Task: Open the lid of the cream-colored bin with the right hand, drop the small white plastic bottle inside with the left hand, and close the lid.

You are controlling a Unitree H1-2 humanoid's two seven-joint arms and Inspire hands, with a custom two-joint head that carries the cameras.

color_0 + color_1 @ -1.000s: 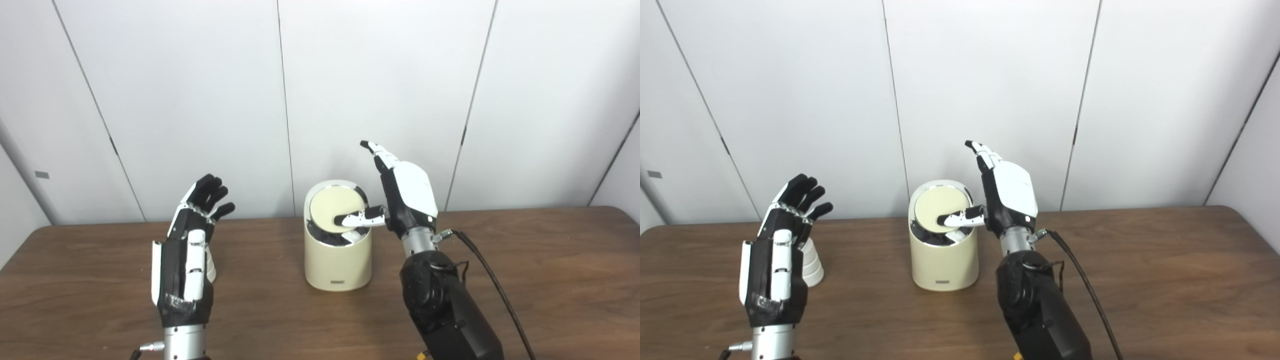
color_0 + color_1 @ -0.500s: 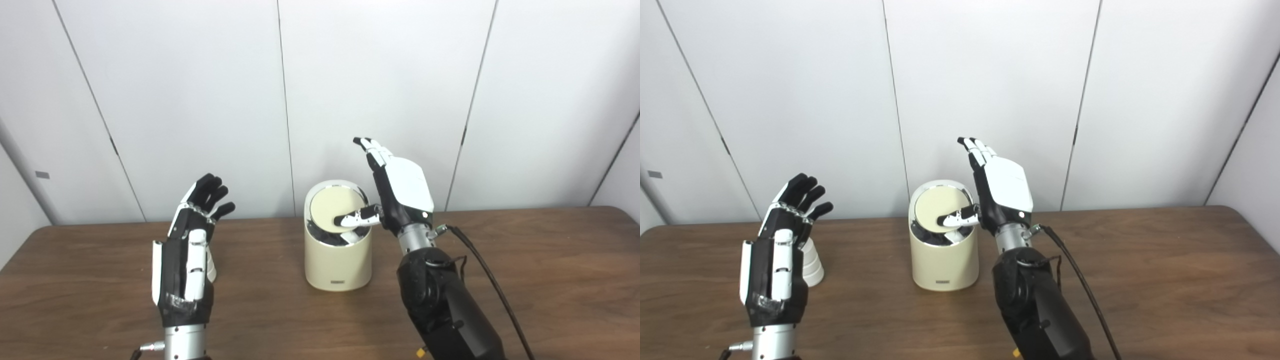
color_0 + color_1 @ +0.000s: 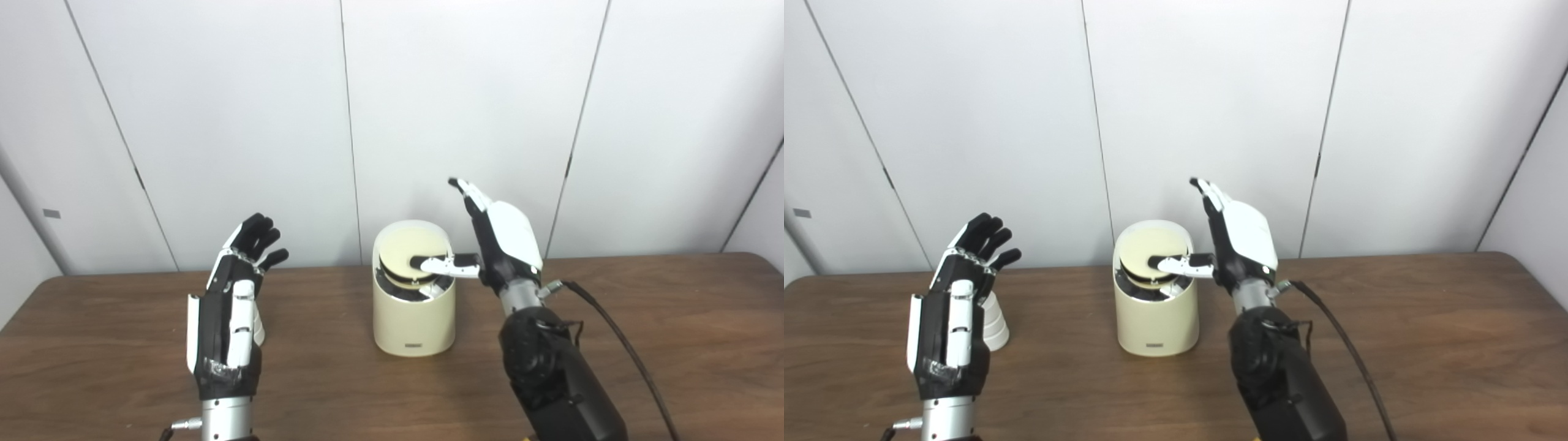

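A: What is being done at the cream-colored cylindrical bin [image 3: 414, 318]?

B: Its round cream lid [image 3: 409, 260] is popping up on its back hinge, with a dark gap showing along its near edge. The right hand [image 3: 499, 245] is held upright just beside the bin, its fingers spread and nothing grasped; only its thumb lies across the lid's right side.

A: How is the step done well?

B: Pressure is best put on the lid's near edge, away from the hinge, and then released, so that the flap springs up and the opening is left wide. The palm should be kept off to the right, so that the way in from the left is not blocked.

A: And the left hand [image 3: 228, 318]?

B: It is raised above the brown wooden surface [image 3: 643, 331], fingers apart and empty. The small white ribbed plastic bottle [image 3: 994, 321] is not yet picked up; it stands on the surface just behind that hand, well apart from the bin.

A: Do the 2 views differ?

B: In the right eye view the bottle is seen clear of the hand's right side. In the left eye view it is almost hidden, only a white sliver showing beside the hand.
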